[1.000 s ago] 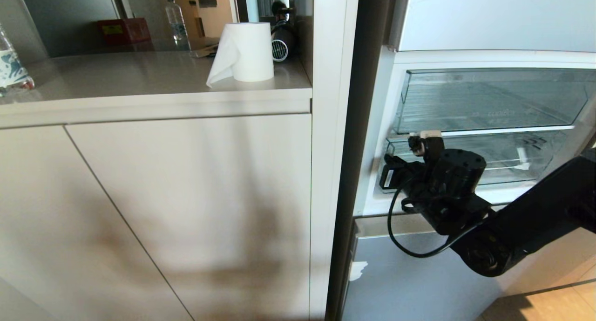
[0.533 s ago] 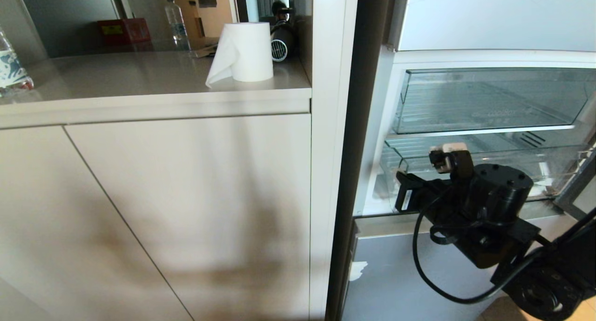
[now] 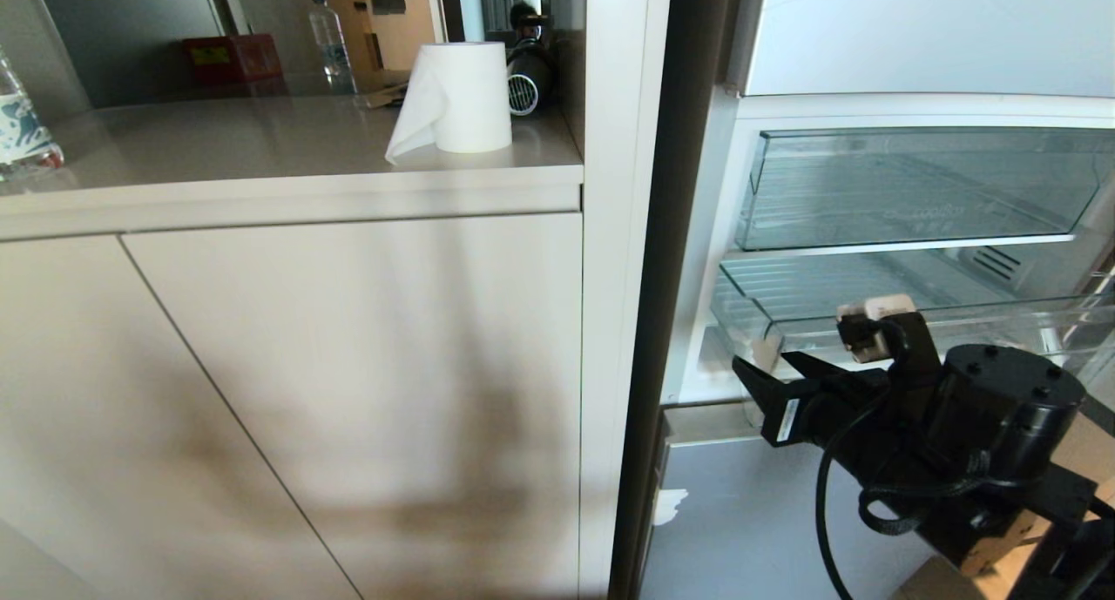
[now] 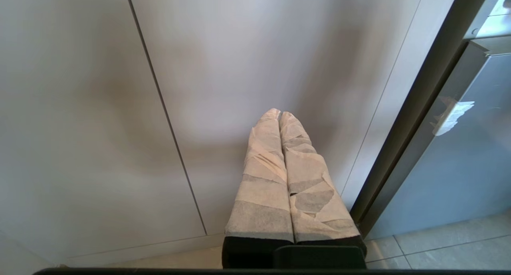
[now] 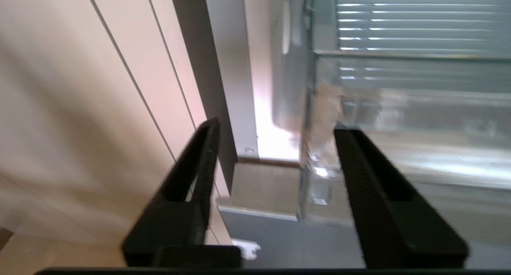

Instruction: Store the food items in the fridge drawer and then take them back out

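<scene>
Pulled out since a second ago, the fridge drawer (image 3: 941, 326) now juts from the fridge at about 3 o'clock in the head view, beneath the taller clear bin (image 3: 915, 191). At 4 o'clock, the right claw (image 3: 756, 375) has let go, fingers spread and empty, by its front left corner. No food items show. The left claw (image 4: 279, 115) hangs pinched together before the cabinet door (image 4: 259, 67).

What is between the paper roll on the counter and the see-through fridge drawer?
In the head view, a white upright cabinet panel and the fridge's dark edge separate the paper roll from the drawer.
</scene>
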{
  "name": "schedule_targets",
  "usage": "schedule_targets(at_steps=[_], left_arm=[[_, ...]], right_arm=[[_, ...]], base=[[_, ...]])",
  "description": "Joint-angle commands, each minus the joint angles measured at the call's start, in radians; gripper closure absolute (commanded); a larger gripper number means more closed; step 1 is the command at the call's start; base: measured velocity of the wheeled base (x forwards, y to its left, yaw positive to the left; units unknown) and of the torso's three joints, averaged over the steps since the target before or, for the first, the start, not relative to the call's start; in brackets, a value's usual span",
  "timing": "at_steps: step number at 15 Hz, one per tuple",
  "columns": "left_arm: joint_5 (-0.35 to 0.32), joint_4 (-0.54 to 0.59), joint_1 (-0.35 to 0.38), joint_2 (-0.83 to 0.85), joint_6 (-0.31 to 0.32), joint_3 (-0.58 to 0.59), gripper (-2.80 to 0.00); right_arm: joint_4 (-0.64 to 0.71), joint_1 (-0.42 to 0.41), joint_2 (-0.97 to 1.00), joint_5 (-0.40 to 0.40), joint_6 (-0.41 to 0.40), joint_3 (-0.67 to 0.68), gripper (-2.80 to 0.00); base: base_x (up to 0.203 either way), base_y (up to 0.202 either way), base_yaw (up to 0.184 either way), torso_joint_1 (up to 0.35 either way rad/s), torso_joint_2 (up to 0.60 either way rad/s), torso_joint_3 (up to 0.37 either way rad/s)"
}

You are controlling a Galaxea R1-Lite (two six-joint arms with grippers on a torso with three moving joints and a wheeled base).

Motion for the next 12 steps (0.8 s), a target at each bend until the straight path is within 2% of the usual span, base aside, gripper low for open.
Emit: schedule_targets(at_steps=[1,5,7,8,10,12], left_arm=[[0.000,0.000,0.000,0.001,0.000,0.000,0.00],[0.000,0.000,0.000,0.001,0.000,0.000,0.00],[0.000,0.000,0.000,0.001,0.000,0.000,0.00],[0.000,0.000,0.000,0.001,0.000,0.000,0.00],[0.000,0.000,0.000,0.001,0.000,0.000,0.00],[0.000,0.000,0.000,0.001,0.000,0.000,0.00]], right_arm=[[0.019,0.016,-0.108,-0.013,0.001,0.036,-2.80],[0.193,0.024,-0.304,-0.021,0.015,0.101,-2.80],[0.332,-0.021,-0.401,-0.023,0.018,0.065,-2.80],[0.427,-0.088,-0.423,-0.019,0.018,0.015,0.00],[0.670,-0.251,-0.432,0.026,0.019,-0.161,0.00],[0.845,-0.397,-0.392,0.116,0.019,-0.339,0.00]], base=[[0.000,0.000,0.000,0.000,0.00,0.000],[0.000,0.000,0.000,0.000,0.00,0.000],[0.000,0.000,0.000,0.000,0.00,0.000],[0.000,0.000,0.000,0.000,0.00,0.000],[0.000,0.000,0.000,0.000,0.00,0.000],[0.000,0.000,0.000,0.000,0.00,0.000]])
